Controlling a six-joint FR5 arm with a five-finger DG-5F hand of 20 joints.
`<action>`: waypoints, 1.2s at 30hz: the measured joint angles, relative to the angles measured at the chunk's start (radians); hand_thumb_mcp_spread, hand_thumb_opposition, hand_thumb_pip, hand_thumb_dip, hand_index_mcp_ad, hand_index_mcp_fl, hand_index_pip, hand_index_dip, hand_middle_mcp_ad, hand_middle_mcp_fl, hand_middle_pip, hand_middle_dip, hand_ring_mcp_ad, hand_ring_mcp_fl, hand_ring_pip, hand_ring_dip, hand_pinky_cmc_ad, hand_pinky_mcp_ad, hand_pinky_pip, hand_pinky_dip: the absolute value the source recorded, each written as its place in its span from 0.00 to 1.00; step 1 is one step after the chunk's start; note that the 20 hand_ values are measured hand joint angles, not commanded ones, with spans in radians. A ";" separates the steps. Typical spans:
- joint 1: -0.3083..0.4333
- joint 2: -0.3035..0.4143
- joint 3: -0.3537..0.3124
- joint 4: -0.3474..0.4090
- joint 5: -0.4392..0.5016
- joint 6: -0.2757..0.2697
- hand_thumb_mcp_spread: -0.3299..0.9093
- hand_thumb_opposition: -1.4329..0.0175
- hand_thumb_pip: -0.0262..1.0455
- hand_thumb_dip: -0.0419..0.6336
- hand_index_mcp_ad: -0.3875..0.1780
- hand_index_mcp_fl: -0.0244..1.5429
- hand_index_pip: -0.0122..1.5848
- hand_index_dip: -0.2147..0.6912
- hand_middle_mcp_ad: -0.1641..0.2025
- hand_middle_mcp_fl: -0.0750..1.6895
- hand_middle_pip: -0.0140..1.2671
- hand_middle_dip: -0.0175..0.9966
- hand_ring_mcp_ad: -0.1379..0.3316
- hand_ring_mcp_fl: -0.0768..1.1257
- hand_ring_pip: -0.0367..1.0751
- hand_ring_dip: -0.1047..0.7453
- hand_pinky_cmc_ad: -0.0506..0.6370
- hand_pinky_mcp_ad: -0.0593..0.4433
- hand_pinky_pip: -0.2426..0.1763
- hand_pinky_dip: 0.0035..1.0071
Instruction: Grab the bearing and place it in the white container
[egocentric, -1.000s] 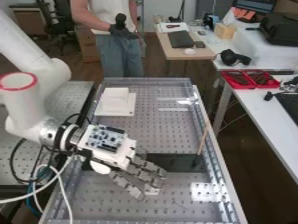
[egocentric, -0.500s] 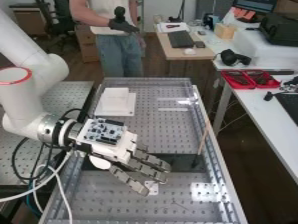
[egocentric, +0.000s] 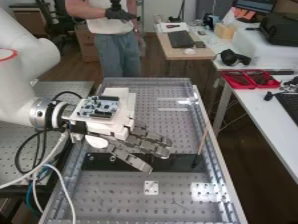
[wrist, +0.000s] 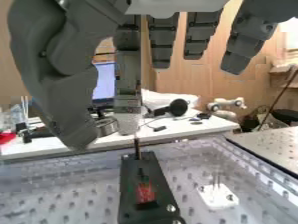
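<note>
Above the black plate (egocentric: 174, 161) — hand (egocentric: 121, 129) hangs slantwise, fingers pointing across the perforated bench (egocentric: 120, 197) and down. Grip: thumb (wrist: 73, 122) bent in against a fingertip, bearing (wrist: 107, 126) clamped between them, a silvery ring. Other fingers (wrist: 163, 40) reach out fairly straight, clear of the bearing. Bearing is off the bench, carried at the thumb's tip.

White container (egocentric: 122, 96) sits past the hand, toward the bench's far end, partly behind the wrist and palm in the high view. Bearing is outside it.

On the hand's near side, beyond the black plate: 1 small white plate (egocentric: 151, 188) flat on the bench, thin pins (wrist: 215, 181) upright on it in the wrist view. Out past the fingertips, 1 thin wooden stick (egocentric: 203, 141) leans, lower end at the black plate. Red piece (wrist: 144, 193) on that same plate.

Circuit board (egocentric: 98, 106) on top of the hand — cables (egocentric: 41, 166) loop down behind the wrist, opposite the fingertips.
</note>
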 joint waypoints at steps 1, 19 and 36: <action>0.008 0.020 -0.010 -0.003 -0.001 -0.001 0.56 0.41 0.56 0.50 0.60 0.27 0.87 0.41 0.62 0.07 0.11 0.15 0.57 0.06 0.11 0.17 0.65 0.70 0.40 0.18; 0.310 0.259 -0.169 -0.012 0.226 -0.019 0.56 0.40 0.56 0.50 0.59 0.27 0.86 0.41 0.61 0.07 0.11 0.15 0.56 0.06 0.11 0.17 0.65 0.70 0.40 0.18; 0.657 0.301 -0.233 -0.004 0.610 -0.007 0.56 0.40 0.56 0.50 0.60 0.27 0.86 0.41 0.58 0.07 0.11 0.15 0.54 0.06 0.11 0.17 0.65 0.70 0.41 0.17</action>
